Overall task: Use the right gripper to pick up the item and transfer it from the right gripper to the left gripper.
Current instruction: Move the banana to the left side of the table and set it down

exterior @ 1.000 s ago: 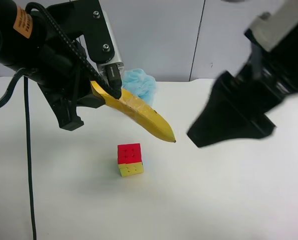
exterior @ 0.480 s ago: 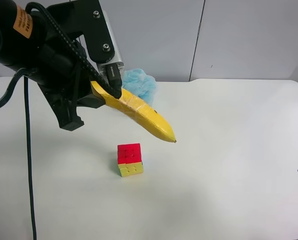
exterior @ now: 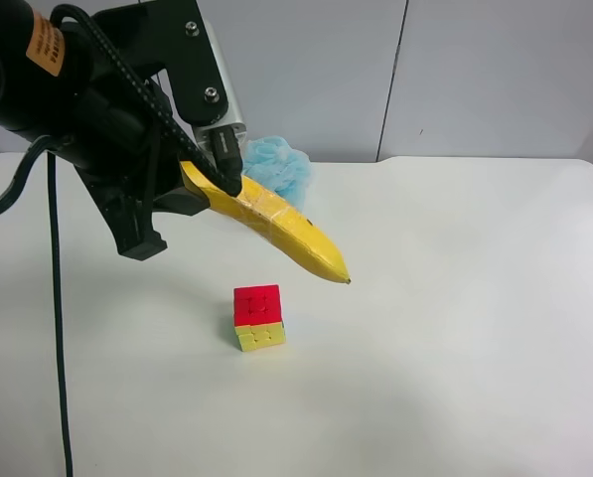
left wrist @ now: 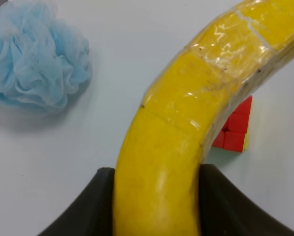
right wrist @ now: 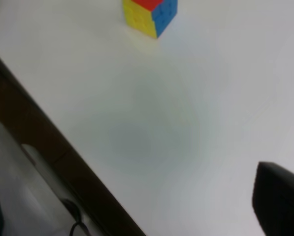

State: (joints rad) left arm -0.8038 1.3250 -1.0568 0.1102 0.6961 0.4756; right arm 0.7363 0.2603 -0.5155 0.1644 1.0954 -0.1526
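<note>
The item, a curved yellow banana (exterior: 281, 234) with a dark tip, hangs above the white table. My left gripper (exterior: 215, 184), on the black arm with the orange label at the exterior high view's left, is shut on its stem end. In the left wrist view the banana (left wrist: 186, 113) fills the gap between the two black fingers (left wrist: 87, 209). My right gripper (right wrist: 137, 206) is out of the exterior high view. Its wrist view shows one dark finger (right wrist: 279, 196) over bare table, jaws wide apart with nothing between them.
A red-and-yellow puzzle cube (exterior: 258, 318) sits on the table below the banana's tip, and it also shows as the cube (right wrist: 150, 14) in the right wrist view. A light-blue bath sponge (exterior: 279, 167) lies behind the banana. A black cable (exterior: 56, 328) hangs down. The table's dark edge (right wrist: 48, 147) runs diagonally.
The right arm has pulled back and left the exterior high view. The left arm and the banana it holds have not moved.
</note>
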